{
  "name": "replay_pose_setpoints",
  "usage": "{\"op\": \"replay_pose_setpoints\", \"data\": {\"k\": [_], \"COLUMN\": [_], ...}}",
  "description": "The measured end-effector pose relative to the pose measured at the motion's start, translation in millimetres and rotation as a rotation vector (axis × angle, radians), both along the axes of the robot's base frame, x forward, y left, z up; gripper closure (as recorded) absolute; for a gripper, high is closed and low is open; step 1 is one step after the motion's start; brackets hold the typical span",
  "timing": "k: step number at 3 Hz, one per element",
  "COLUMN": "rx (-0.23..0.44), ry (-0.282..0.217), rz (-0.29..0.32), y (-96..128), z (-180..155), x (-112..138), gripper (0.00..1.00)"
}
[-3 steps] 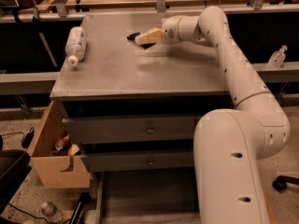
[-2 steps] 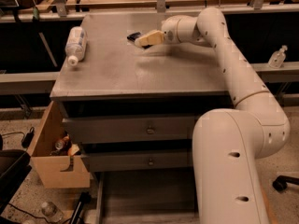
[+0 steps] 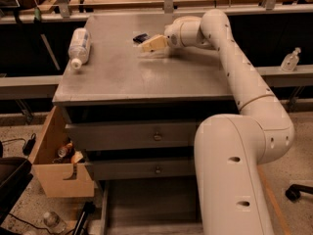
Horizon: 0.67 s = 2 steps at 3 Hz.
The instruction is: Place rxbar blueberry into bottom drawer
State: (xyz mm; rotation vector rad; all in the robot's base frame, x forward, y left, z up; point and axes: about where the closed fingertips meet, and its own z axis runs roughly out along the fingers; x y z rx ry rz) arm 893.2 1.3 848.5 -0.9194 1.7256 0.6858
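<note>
The rxbar blueberry (image 3: 140, 37) is a small dark bar lying flat on the grey cabinet top (image 3: 122, 72), toward the back middle. My gripper (image 3: 150, 44) reaches in from the right and sits low over the top, right beside the bar's near-right side. Whether it touches the bar does not show. The bottom drawer (image 3: 146, 204) is pulled out at the foot of the cabinet, its flat grey floor showing between the side rails, partly hidden by my white arm (image 3: 234, 170).
A clear plastic bottle (image 3: 79, 47) lies on its side at the left of the cabinet top. Two upper drawers with round knobs (image 3: 157, 136) are shut. A tan cardboard box (image 3: 54, 165) with small items stands left of the cabinet. A shelf rail runs behind.
Almost nothing. The gripper stays by the dark bar at the back of the cabinet top, and the bar has not moved.
</note>
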Motion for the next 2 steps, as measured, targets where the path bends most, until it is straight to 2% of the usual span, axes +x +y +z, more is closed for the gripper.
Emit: {"op": "replay_pose_setpoints", "data": {"k": [1,2], "rx": [-0.045,-0.100], "ry": [0.023,0.048], "rz": [-0.018,-0.050], "y": [5,8], "z": [-16,-32], "x": [6,12], "gripper": [0.00,0.16]}}
